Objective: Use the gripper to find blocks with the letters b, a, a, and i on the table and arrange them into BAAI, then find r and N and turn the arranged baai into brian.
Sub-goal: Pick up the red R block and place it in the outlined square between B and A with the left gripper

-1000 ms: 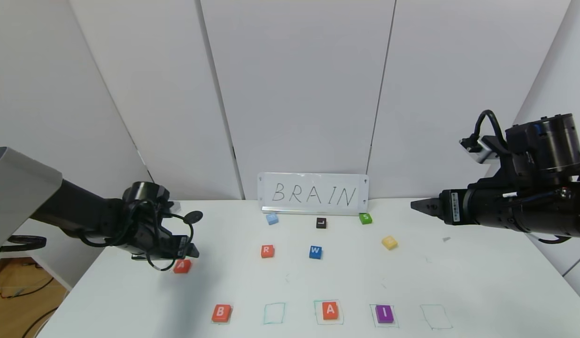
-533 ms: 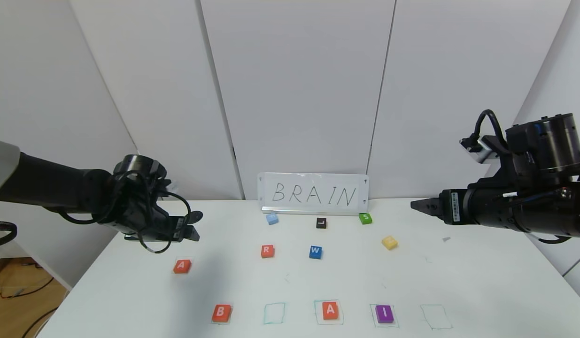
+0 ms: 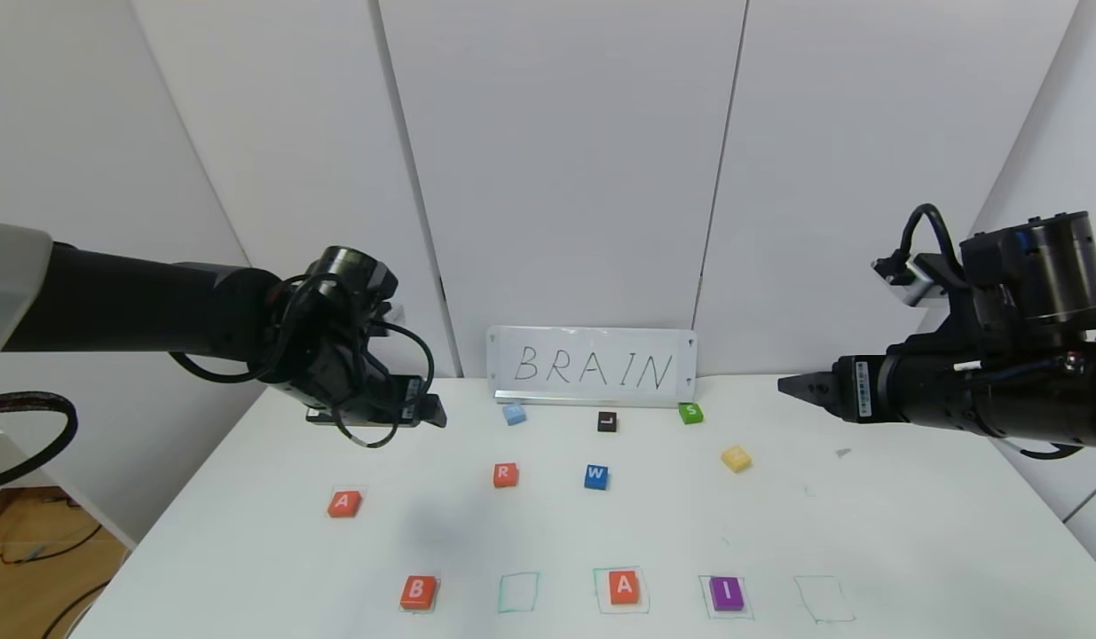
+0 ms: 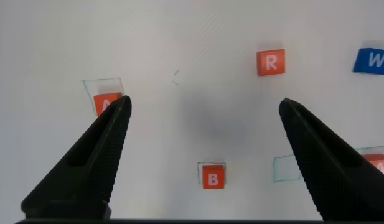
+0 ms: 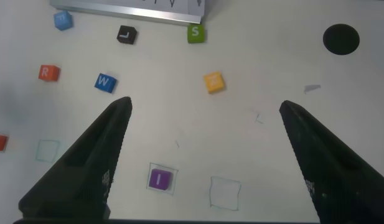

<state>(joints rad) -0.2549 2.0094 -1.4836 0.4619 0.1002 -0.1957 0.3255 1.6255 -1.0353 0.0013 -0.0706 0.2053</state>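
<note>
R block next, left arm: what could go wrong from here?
The left gripper hangs open above the table, holding nothing. The R block lies near the blue W block, so wide jaws might nudge W. The empty square sits between the B block and an A block; a skewed drop could knock either. The other A block lies apart.

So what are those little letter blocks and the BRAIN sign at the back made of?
The blocks, like the orange R and purple I, look like matte painted wood or plastic: solid colour, crisp edges, white letters; which one is unclear. The sign looks like a glossy whiteboard strip with a metal-looking lower edge, hand-lettered in marker.
</note>
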